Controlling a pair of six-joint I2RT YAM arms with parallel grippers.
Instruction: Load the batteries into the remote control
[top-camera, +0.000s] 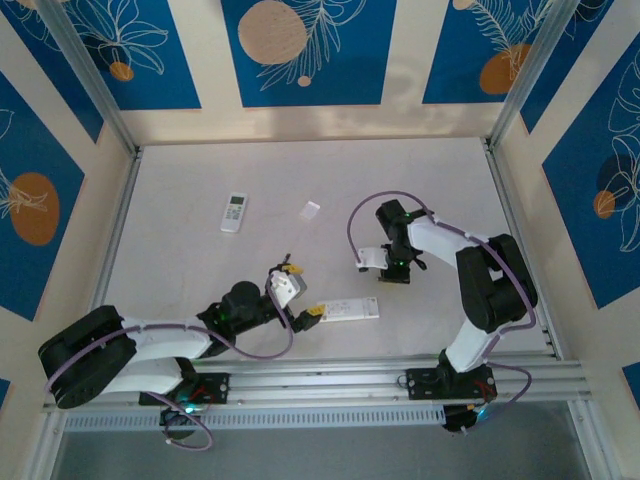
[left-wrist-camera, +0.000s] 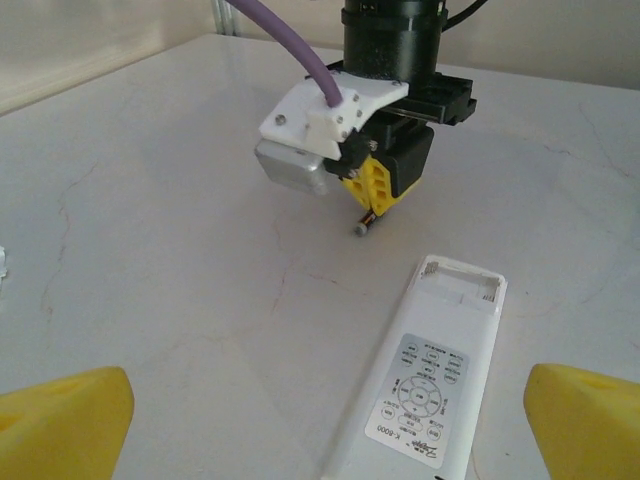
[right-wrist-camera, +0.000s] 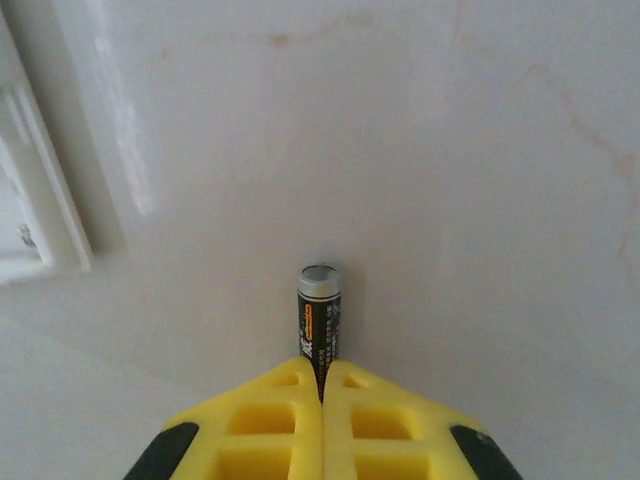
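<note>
A long white remote control (left-wrist-camera: 430, 380) lies face up on the table, its battery compartment (left-wrist-camera: 460, 282) open and empty at the far end. It also shows in the top view as the remote (top-camera: 345, 310). My left gripper (left-wrist-camera: 320, 440) is open, one yellow finger (left-wrist-camera: 60, 425) on each side of the remote's near end. My right gripper (right-wrist-camera: 322, 385) is shut on a dark battery (right-wrist-camera: 319, 320), silver end sticking out from the fingertips. From the left wrist, the right gripper (left-wrist-camera: 375, 190) holds that battery (left-wrist-camera: 365, 222) just beyond the open compartment. Other batteries are out of view.
A smaller white remote (top-camera: 233, 212) lies at the back left and a small pale cover piece (top-camera: 310, 210) lies near it. Metal rails (top-camera: 400, 365) run along the near edge, and walls close in the table's sides.
</note>
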